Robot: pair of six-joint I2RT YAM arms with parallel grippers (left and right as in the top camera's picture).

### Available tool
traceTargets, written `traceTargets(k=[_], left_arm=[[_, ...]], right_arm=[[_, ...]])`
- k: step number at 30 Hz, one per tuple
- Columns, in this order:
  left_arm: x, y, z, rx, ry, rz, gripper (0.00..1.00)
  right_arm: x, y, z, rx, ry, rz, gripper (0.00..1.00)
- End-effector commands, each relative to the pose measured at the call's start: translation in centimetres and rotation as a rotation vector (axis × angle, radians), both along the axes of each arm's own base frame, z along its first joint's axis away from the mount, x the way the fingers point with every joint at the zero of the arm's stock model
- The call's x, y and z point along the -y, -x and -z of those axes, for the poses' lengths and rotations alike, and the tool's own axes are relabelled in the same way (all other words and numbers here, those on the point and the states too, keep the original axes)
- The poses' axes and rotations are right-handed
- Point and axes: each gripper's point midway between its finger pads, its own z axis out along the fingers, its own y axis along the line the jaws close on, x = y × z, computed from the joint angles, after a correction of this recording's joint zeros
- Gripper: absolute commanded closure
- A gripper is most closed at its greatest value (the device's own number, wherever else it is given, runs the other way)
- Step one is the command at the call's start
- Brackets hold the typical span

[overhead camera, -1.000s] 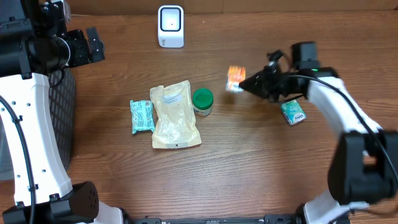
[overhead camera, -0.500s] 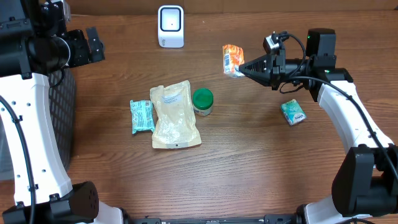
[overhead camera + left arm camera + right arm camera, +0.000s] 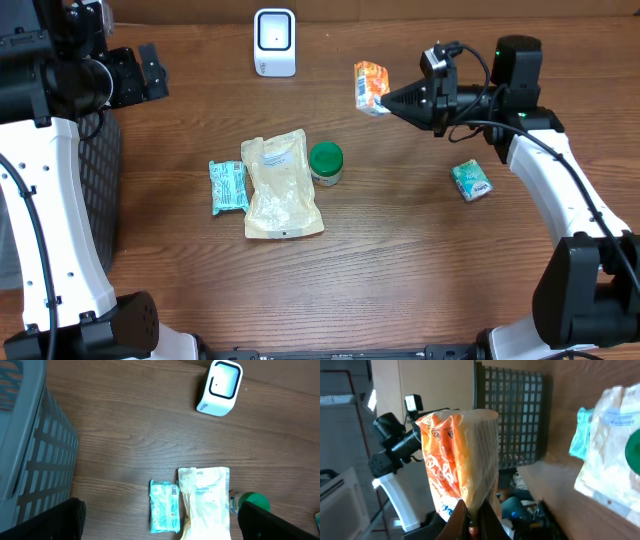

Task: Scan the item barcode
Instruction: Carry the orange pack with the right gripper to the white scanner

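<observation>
Overhead puts orange packet (image 3: 371, 86) right of scanner (image 3: 274, 42); overhead and right wrist views show right gripper (image 3: 472, 520) jaws pinching its edge, while left gripper (image 3: 148, 72), left of scanner, has jaws spread wide.

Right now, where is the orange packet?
In the overhead view the orange packet is pinched in the right gripper, lifted off the table, to the right of the scanner and beyond the green jar.
</observation>
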Motion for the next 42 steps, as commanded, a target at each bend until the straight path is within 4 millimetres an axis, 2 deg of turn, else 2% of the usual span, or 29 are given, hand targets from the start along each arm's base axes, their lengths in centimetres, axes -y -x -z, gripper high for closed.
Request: traceTargets(k=[1,10,16,19,22,26,32,36,42], left_arm=[[0.3,0.0,0.0,0.001,-0.012,0.025,0.00],[0.3,0.0,0.0,0.001,-0.012,0.025,0.01],[0.3,0.0,0.0,0.001,-0.012,0.025,0.00],[0.3,0.0,0.0,0.001,-0.012,0.025,0.00],[0.3,0.0,0.0,0.001,-0.012,0.025,0.00],[0.3,0.0,0.0,0.001,-0.012,0.025,0.00],[0.3,0.0,0.0,0.001,-0.012,0.025,0.00],[0.3,0.0,0.0,0.001,-0.012,0.025,0.00],[0.3,0.0,0.0,0.001,-0.012,0.025,0.00]], right_arm=[[-1.6,-0.2,-0.2,0.037,0.032,0.017,0.96],[-5.3,0.4,0.8,0.108,0.091,0.002,0.96],[-6.5,0.5,3.9,0.126,0.228,0.045,0.96],[-6.9,0.9,4.7,0.136,0.293,0.040,0.96],[-6.9,1.0,4.8,0.161,0.398,0.049,0.96],[-6.2,0.1,3.0,0.232,0.559,0.088,0.96],[-4.8,-3.5,-1.0,0.330,0.792,0.195,0.96],[-5.5,-6.6,-2.8,0.425,0.898,0.267,0.96],[-6.0,-12.8,-1.2,0.620,1.159,0.453,0.96]])
